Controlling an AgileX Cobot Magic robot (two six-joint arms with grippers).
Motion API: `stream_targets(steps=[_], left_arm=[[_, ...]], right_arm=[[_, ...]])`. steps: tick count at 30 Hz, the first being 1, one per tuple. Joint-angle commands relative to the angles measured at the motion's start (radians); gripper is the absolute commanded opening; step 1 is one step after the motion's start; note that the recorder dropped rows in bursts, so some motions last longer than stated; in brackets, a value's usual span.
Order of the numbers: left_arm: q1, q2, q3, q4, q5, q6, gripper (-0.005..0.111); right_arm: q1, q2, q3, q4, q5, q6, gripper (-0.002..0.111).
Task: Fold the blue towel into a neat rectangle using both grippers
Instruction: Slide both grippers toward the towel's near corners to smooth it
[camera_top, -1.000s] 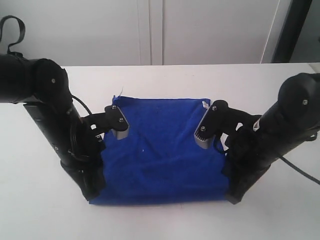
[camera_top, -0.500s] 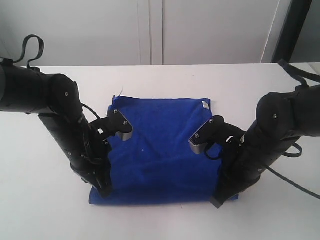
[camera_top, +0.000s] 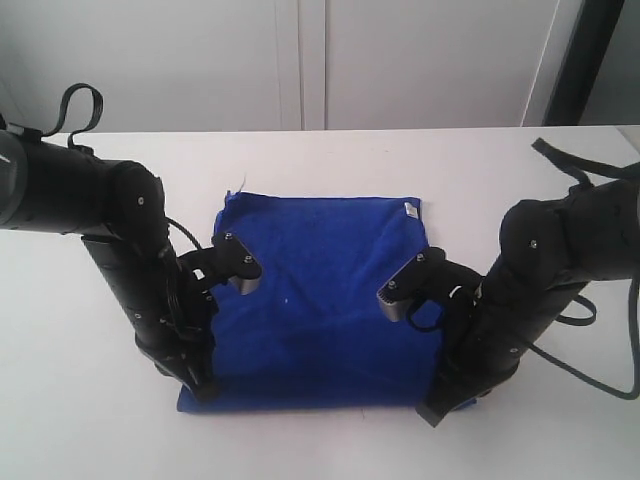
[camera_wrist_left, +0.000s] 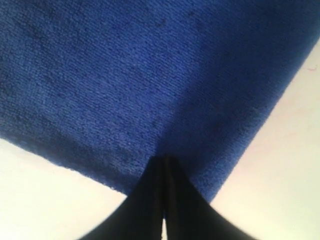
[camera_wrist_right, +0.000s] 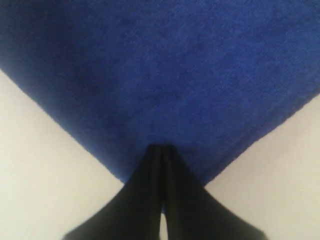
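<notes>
Count: one blue towel (camera_top: 320, 300), two black arms each ending in one gripper, one white table (camera_top: 80, 400), one small white tag (camera_top: 411, 209) on the towel.

Left side. The left gripper (camera_top: 203, 385) comes down steeply at the near left corner of the towel, its tip right at the cloth edge. A grey-faced block (camera_top: 241, 274) on the same arm hangs over the left part of the towel, further from the camera. In the left wrist view the two fingers (camera_wrist_left: 147, 200) are pressed together with only a hairline between them, and their tip meets the blue cloth just inside a corner, with table showing on both sides. Jaws closed; whether any cloth is caught between the tips cannot be told.

Centre. The towel lies flat on the table as a near-square blue panel, between the two arms, edges fairly straight. A loose thread (camera_top: 240, 185) sticks up at its far left corner, and the tag sits at its far right corner.

Right side. The right gripper (camera_top: 432, 410) reaches the near right corner of the towel in the same steep pose – tip at the near edge, and a grey-faced block (camera_top: 398, 296) on that arm hangs over the cloth's right part. In the right wrist view the fingers (camera_wrist_right: 145, 200) are likewise closed flat against each other, tip touching the towel at a corner. A pinch on the cloth cannot be confirmed here either.
</notes>
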Motion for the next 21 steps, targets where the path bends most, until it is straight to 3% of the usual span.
stream_targets(steps=[1,11,16,21], left_arm=[[0.002,-0.006,-0.002,-0.005,0.035,-0.011,0.000],[0.002,-0.057,-0.014,-0.003,0.063,-0.011,0.000],[0.002,-0.143,-0.014,-0.003,0.145,0.027,0.000],[0.002,-0.218,-0.014,-0.006,0.189,0.089,0.000]], right_arm=[[0.001,0.028,0.004,-0.011,-0.004,0.003,0.000],[0.001,-0.085,0.000,-0.007,-0.016,0.024,0.000],[0.001,-0.198,0.000,-0.009,0.022,0.019,0.000],[0.001,-0.275,0.000,-0.009,0.112,-0.167,0.000]])
